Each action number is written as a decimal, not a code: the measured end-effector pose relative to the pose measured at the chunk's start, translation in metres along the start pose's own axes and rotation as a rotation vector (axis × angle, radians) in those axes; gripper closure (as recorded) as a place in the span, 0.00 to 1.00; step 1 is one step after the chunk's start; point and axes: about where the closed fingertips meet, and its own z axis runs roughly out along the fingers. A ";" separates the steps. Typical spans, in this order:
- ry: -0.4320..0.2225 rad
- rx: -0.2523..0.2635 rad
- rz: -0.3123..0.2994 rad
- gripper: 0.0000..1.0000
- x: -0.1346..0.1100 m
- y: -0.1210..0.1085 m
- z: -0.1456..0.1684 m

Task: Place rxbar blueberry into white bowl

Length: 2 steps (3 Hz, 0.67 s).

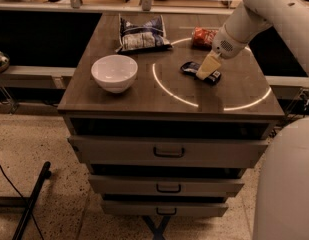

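The rxbar blueberry (189, 67), a small dark navy bar, lies flat on the wooden cabinet top (144, 96), right of centre. My gripper (207, 69), cream-coloured at the end of the white arm (244, 24), is directly over the bar's middle and hides that part, so only the bar's two ends show. The white bowl (114, 73) stands empty on the left side of the top, well apart from the gripper.
A crinkled blue-and-white chip bag (142, 34) lies at the back centre. An orange-red can (204, 36) lies at the back right, just behind the gripper. The robot's white body (286, 184) fills the lower right. Drawers (169, 151) are below the top.
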 end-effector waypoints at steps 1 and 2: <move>0.000 0.000 0.000 1.00 0.000 0.000 0.000; -0.049 0.031 -0.027 1.00 -0.010 0.002 -0.020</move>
